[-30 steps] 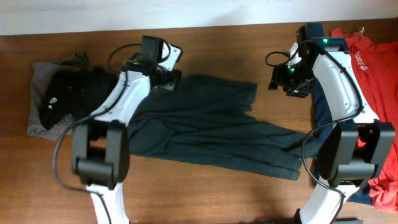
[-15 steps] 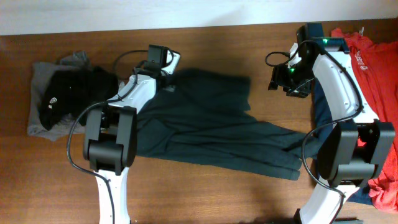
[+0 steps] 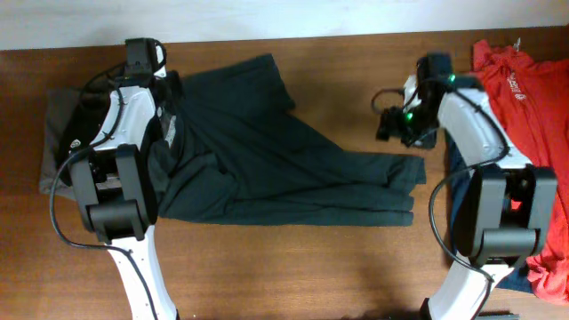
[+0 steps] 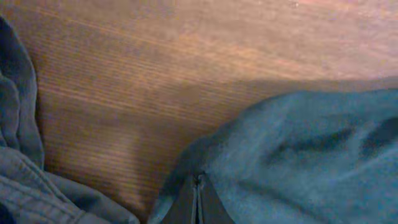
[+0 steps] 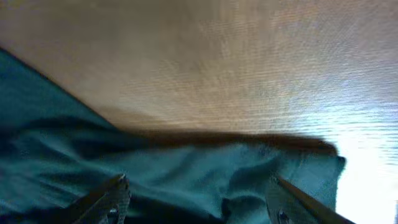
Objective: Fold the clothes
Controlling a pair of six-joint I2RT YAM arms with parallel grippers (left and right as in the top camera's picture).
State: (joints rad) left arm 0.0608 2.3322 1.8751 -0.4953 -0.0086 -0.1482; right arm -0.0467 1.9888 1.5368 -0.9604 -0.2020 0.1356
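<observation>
The dark green T-shirt [image 3: 267,160] lies crumpled across the middle of the wooden table [image 3: 293,267], one edge pulled up toward the back left. My left gripper [image 3: 163,84] is at that back-left edge. In the left wrist view the left gripper [image 4: 198,198] is shut, with the green cloth [image 4: 298,149] pinched at its tips. My right gripper [image 3: 392,125] hovers just beyond the shirt's right end. The right wrist view shows the right gripper [image 5: 199,199] open, its fingers [image 5: 112,196] spread over the cloth [image 5: 186,168] with nothing between them.
A red garment [image 3: 524,80] lies at the far right, with navy cloth [image 3: 455,160] under the right arm. A black garment [image 3: 80,133] on grey cloth [image 3: 53,111] is piled at the left. The table's back edge runs close behind both grippers.
My left gripper shut on the shirt's edge and swung left toward the back corner, dragging the whole shirt left. The right gripper came down slightly and opened wider.
</observation>
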